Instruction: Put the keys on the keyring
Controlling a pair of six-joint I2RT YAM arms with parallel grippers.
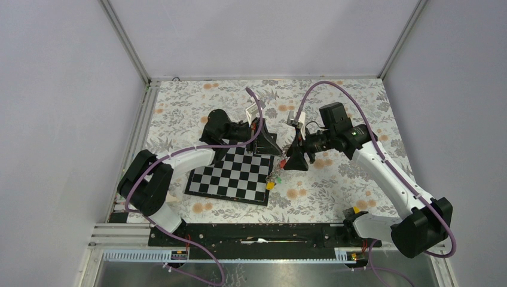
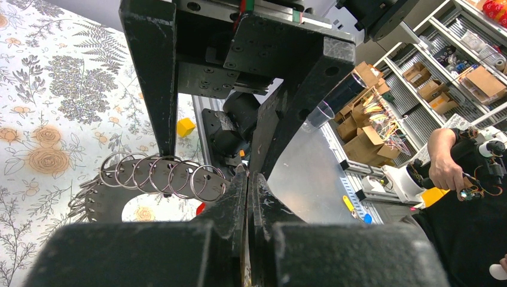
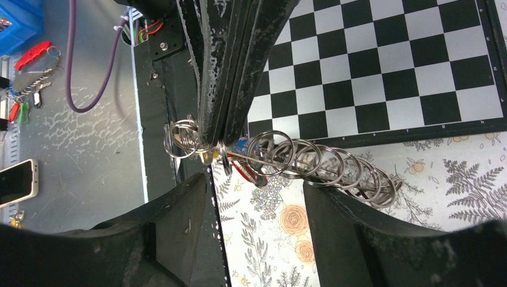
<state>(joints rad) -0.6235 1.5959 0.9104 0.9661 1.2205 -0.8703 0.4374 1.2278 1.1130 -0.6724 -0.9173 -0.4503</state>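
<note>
Left gripper [image 2: 247, 179] pinching tight on edge of keyring [image 2: 101, 206]. Right gripper [image 3: 257, 197] gaping wide, gripping nothing, facing it from right. Small rings [image 3: 299, 160] stringing along keyring. Keys [image 1: 271, 183] clustering by right edge of chessboard [image 1: 233, 173], over floral cloth [image 1: 335, 185].

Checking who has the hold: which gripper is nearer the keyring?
Left. The left gripper is clamped shut on the keyring; the right gripper stands open facing it, with the keyring between its jaws.
</note>
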